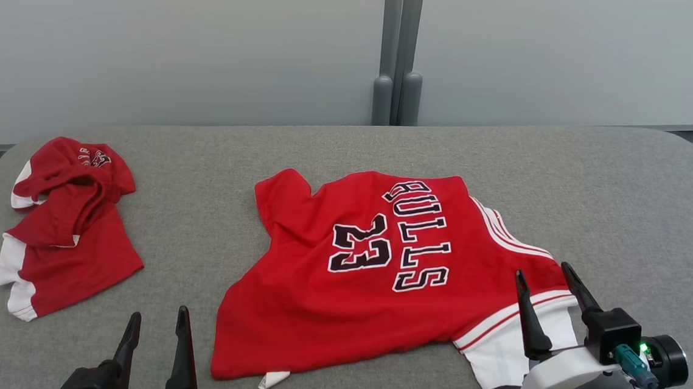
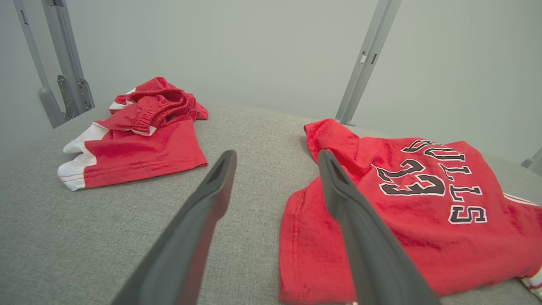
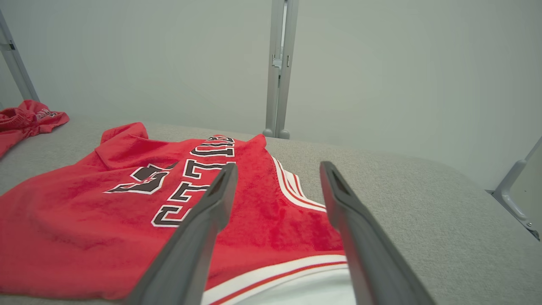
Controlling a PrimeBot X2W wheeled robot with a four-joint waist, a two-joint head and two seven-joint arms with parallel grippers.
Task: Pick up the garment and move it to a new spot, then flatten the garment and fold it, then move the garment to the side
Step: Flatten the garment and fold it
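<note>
The red jersey (image 1: pixel 371 281) lies near the middle of the grey surface (image 1: pixel 626 208), spread mostly flat with its number and lettering turned sideways, one shoulder bunched at the far left corner and white-trimmed cloth rumpled at its right end; lying open like this, it seems ready for smoothing and folding rather than for a first lift. The left hand (image 1: pixel 159 312) hovers with its fingers wide just beside the jersey's near left corner, holding nothing; the right hand (image 1: pixel 541 269) hangs equally wide over the striped right edge, also empty; flanking the cloth at two ends, they look placed to take opposite edges together. A crumpled pair of red shorts (image 1: pixel 69 236) sits well apart at the far left, probably out of the way of this work. The surface is a woven grey top with rounded corners; behind it stand pale, plain wall panels (image 1: pixel 180 36) joined by a grey metal post (image 1: pixel 399 52), with more grey struts (image 2: pixel 67 63) at the sides.
</note>
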